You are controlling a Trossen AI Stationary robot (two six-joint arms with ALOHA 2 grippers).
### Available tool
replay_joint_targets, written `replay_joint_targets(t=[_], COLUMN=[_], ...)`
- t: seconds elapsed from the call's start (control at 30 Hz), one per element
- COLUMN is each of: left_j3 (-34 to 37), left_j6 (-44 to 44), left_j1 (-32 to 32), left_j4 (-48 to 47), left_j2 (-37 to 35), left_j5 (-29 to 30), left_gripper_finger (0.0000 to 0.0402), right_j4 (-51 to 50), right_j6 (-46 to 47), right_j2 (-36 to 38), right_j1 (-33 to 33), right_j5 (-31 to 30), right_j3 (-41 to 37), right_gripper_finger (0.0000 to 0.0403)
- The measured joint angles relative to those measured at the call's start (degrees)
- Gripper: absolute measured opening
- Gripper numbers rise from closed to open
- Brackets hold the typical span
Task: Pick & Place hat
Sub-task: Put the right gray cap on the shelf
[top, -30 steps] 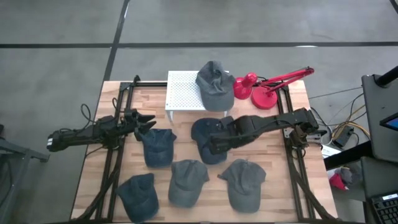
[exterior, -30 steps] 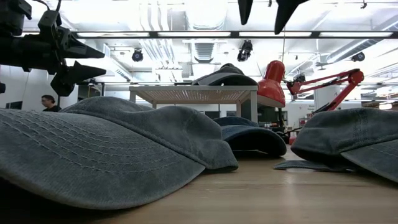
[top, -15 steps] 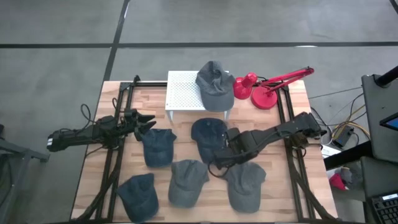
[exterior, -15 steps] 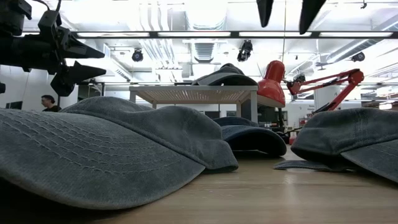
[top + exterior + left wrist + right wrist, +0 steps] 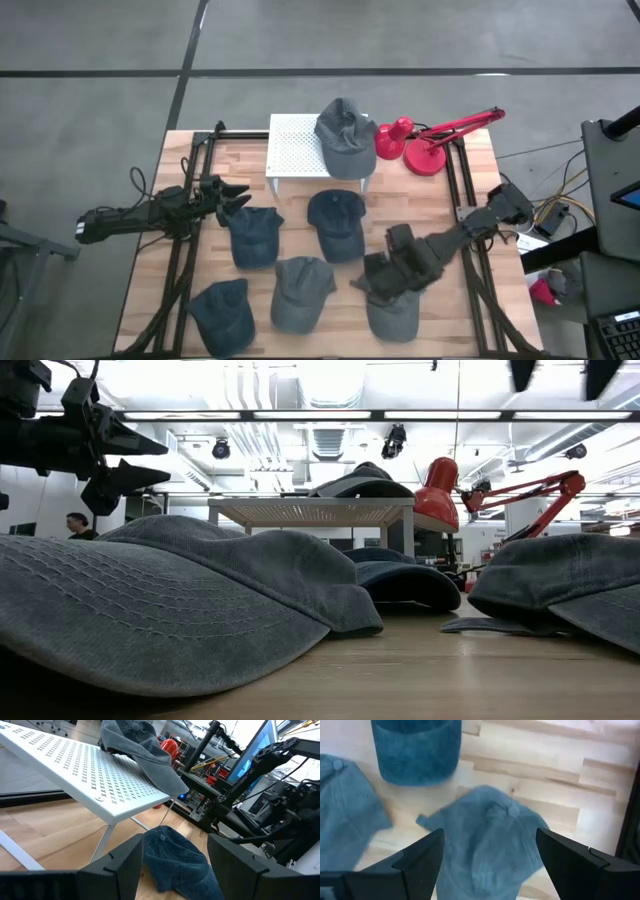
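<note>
high view: right claw [image 5: 378, 285] over lower-right hat [image 5: 393, 300] on table [image 5: 470, 310], another hat on white rack [image 5: 295, 155]. left claw [image 5: 238, 194] waits at left, prongs apart.
right wrist view: prongs spread wide, nothing held, hat [image 5: 492, 850] centred below.
low view: little shows, probably descending. risk: claw pinches brim only, hat slips.

One hat [image 5: 345, 133] is sitting on the rack [image 5: 295, 148] at the counter's [image 5: 435, 210] rear. A lamp [image 5: 425, 143] is standing to its right. Five hats are lying in front.
</note>
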State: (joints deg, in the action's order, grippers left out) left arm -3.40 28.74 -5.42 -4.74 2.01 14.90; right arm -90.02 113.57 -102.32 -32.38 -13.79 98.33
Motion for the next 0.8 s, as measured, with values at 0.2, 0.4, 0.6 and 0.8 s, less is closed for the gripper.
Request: replay_joint_targets(t=[0.2, 0.4, 0.6, 0.8], left_j3=[0.00, 0.00, 0.00, 0.00], left_j6=[0.01, 0.01, 0.00, 0.00], left_j1=[-0.01, -0.01, -0.01, -0.01], left_j4=[-0.27, -0.38, -0.39, -0.39], left_j2=[0.01, 0.01, 0.01, 0.01], left_j5=[0.00, 0.00, 0.00, 0.00], left_gripper_finger=[0.0223, 0.0223, 0.0223, 0.0223], right_j4=[0.22, 0.83, 2.52, 8.95], right_j6=[5.88, 9.08, 7.39, 6.23], right_j2=[1.56, 1.88, 1.88, 1.88], right_j1=[-5.70, -8.72, -9.14, -9.14], right_j5=[-0.08, -0.10, -0.21, 0.22], right_j3=[-4.20, -6.82, -7.61, -11.68], right_gripper_finger=[0.0310, 0.0315, 0.0313, 0.0313])
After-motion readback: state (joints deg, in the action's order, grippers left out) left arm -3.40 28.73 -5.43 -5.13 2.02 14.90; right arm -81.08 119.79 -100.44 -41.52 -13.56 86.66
